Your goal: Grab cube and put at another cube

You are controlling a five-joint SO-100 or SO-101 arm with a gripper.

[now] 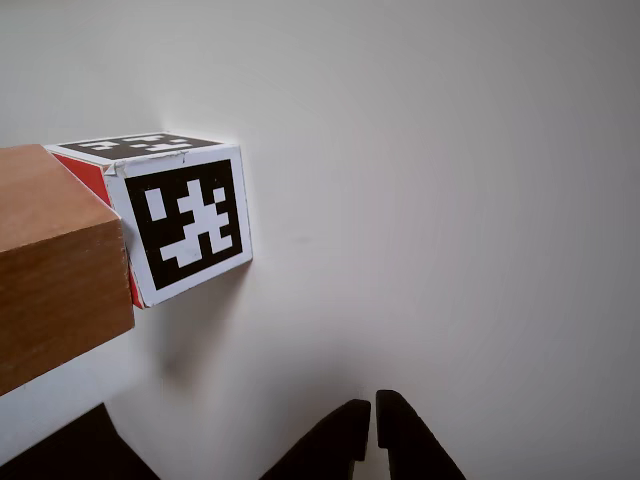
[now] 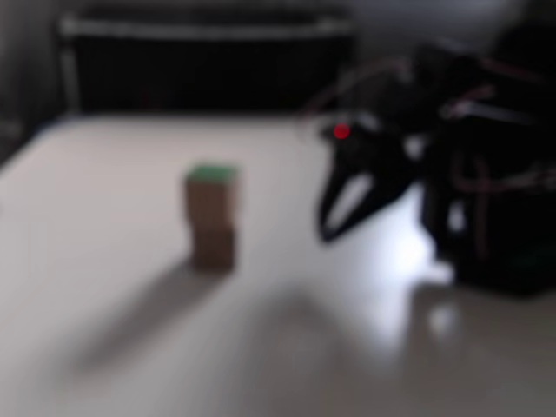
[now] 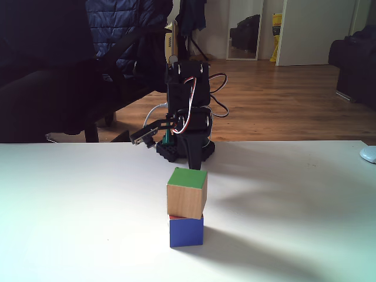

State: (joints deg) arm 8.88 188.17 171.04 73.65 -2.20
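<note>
In the other view, the wooden cube [image 1: 55,275] is cut off by the left edge, so only part of two of its plain brown sides show. It sits higher than and partly in front of the marker cube [image 1: 185,215], hiding most of that cube's red face; one black-and-white patterned face points toward the camera and another points sideways. At the bottom edge the gripper [image 1: 374,415] pokes in as two dark fingertips with a hairline slit between them, nearly touching, holding nothing and well apart from both cubes above the white table [image 1: 450,200].

One fixed view is heavily blurred: the wooden cube [image 2: 211,195], green face up, stands on another block whose colours cannot be made out, and the dark arm to the right is a smear, its jaw setting unreadable.

In the sharper fixed view the wooden cube [image 3: 187,192] stands upright on the marker cube [image 3: 186,230], green face on top, turned slightly so it overhangs a little. The lower cube shows a blue front face and a sliver of red. The arm [image 3: 185,111] stands behind, folded back.
</note>
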